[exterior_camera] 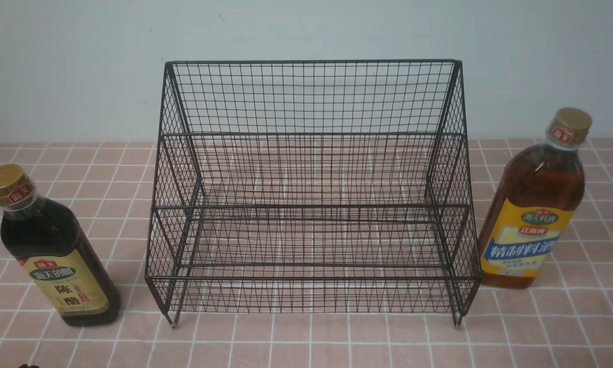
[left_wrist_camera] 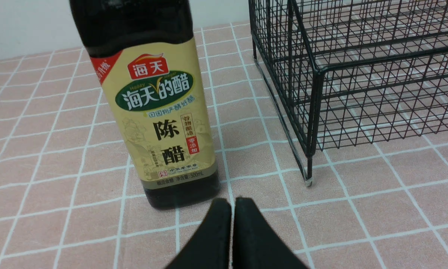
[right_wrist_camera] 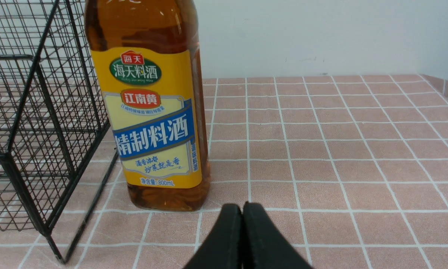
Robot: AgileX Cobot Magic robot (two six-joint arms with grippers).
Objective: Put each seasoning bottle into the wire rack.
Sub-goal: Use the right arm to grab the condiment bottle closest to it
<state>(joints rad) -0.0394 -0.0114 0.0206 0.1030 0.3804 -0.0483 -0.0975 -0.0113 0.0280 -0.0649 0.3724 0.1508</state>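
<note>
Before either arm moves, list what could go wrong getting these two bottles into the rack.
The left claw and right claw are shut; driven forward unopened, they could knock a bottle over.
The amber bottle stands close beside the wire rack, so a claw reaching around it might snag the mesh.
The dark bottle could catch its base on the rack's front rail.

Dark btl [left_wrist_camera: 164,112]: 海天的醋, 陈醋, 500mL; amber btl [right_wrist_camera: 153,119]: 海天料酒, 江南黄, 精制料酒, 800mL.
</note>
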